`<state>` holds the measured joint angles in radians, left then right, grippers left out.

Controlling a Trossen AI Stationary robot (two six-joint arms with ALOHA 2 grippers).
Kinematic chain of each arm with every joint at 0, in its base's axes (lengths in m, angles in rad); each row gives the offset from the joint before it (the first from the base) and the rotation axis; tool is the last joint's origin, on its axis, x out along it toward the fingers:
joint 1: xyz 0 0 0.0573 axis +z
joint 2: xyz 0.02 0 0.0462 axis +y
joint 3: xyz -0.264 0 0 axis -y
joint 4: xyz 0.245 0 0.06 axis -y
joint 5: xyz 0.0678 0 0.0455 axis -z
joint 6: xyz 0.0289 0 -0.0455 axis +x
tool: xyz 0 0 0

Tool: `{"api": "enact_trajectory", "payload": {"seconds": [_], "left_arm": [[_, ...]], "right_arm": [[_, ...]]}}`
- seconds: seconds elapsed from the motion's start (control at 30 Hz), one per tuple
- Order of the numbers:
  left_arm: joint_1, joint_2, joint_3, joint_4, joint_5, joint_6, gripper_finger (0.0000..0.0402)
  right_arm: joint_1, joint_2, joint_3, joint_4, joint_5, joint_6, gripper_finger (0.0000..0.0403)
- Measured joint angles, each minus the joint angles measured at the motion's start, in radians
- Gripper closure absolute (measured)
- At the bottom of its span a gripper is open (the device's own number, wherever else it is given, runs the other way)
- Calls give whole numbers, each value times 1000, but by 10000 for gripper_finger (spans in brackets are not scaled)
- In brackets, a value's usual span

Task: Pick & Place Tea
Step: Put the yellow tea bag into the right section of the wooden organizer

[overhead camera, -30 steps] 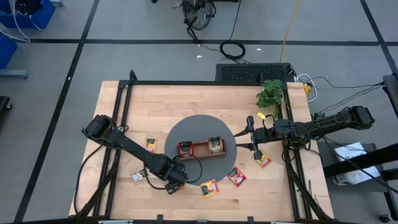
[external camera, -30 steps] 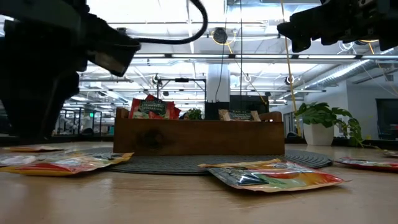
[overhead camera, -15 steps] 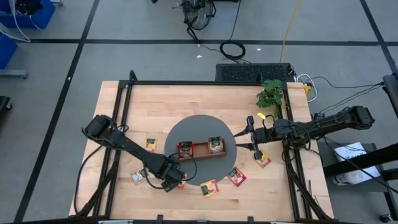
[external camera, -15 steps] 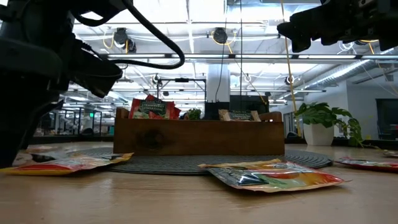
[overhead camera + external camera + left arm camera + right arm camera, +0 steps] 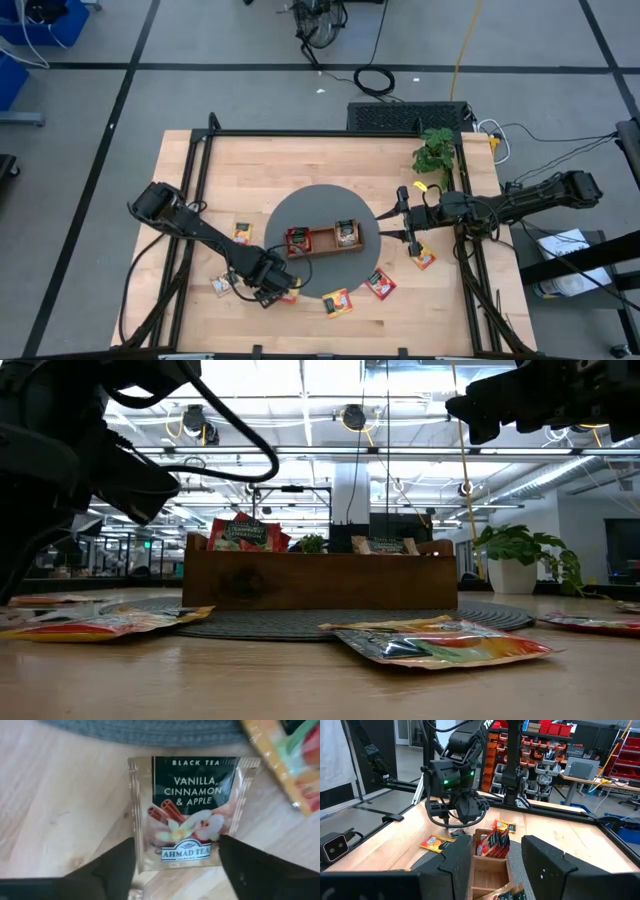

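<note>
Bare desk (image 5: 300,160) behind the round grey mat (image 5: 320,205), wide open for passage. Wooden tray (image 5: 324,239) blocks mat centre. Front strip cluttered w/ flat tea packets (image 5: 337,302), low enough to pass over. Left gripper (image 5: 275,293) down over a packet (image 5: 187,812) nr mat edge. Right gripper (image 5: 404,215) by mat's right edge; potted plant (image 5: 434,152) stands behind it.

Grey tiled floor (image 5: 90,120), ceiling strip lights (image 5: 300,400), red storage bins (image 5: 547,727)
</note>
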<state>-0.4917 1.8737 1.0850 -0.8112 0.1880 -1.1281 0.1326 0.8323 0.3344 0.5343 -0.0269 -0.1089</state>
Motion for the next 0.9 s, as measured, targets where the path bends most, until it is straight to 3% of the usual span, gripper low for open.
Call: {"api": "enact_trajectory", "payload": {"seconds": [0.27,0.5,0.67,0.9], "left_arm": [[-1,2,-2,-3,29,16,270],[-2,3,-2,9,31,78,365],[-7,-26,5,-2,-5,72,372],[-37,-133,108,-201,-296,60,372]], "right_arm": [[0,0,0,0,0,0,245],[0,0,0,0,0,0,245],[0,2,0,1,0,19,245],[0,117,0,147,0,61,245]]}}
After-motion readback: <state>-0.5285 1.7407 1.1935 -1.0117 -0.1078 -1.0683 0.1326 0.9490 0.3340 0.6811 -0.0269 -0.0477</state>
